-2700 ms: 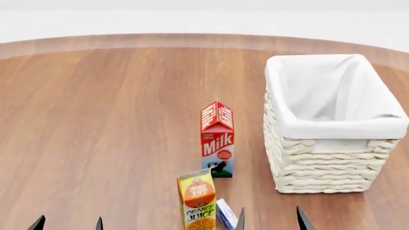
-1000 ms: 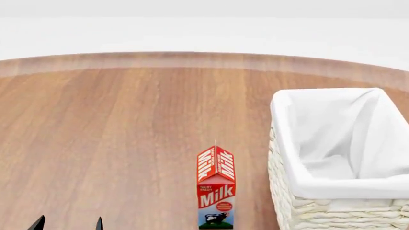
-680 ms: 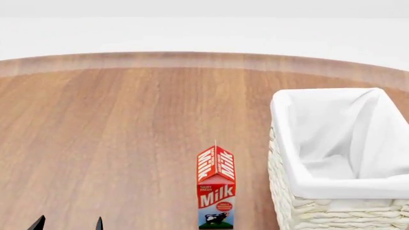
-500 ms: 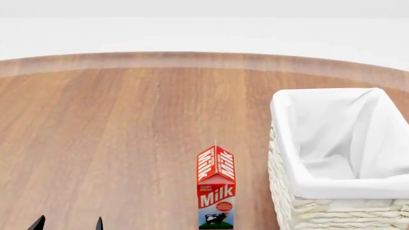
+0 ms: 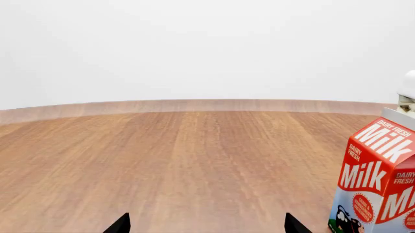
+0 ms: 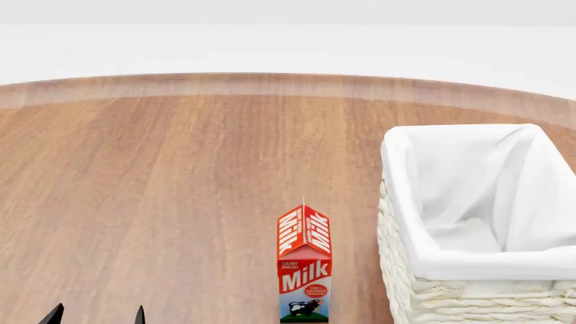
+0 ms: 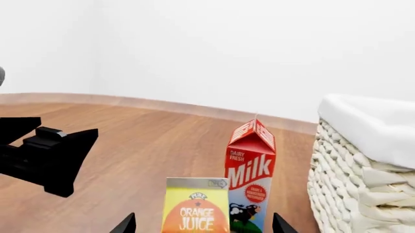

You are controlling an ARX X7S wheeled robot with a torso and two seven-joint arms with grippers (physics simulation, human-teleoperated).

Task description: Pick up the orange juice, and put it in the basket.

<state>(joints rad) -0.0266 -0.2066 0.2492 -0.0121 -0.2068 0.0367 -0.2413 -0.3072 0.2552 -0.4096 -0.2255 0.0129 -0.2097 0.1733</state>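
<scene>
The orange juice (image 7: 196, 213) stands upright between the right gripper's (image 7: 202, 225) spread, empty fingertips, with the milk carton (image 7: 251, 179) close behind it and the basket (image 7: 363, 160) beside. Closing in could likely nudge the milk over. The left gripper (image 5: 202, 227) waits open and empty over bare table (image 6: 162, 189), with wide room before the far edge.

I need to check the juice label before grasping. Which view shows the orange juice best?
The right wrist view: the orange juice stands close ahead, label readable, its lower part cropped. The head and left wrist views do not show it.
</scene>
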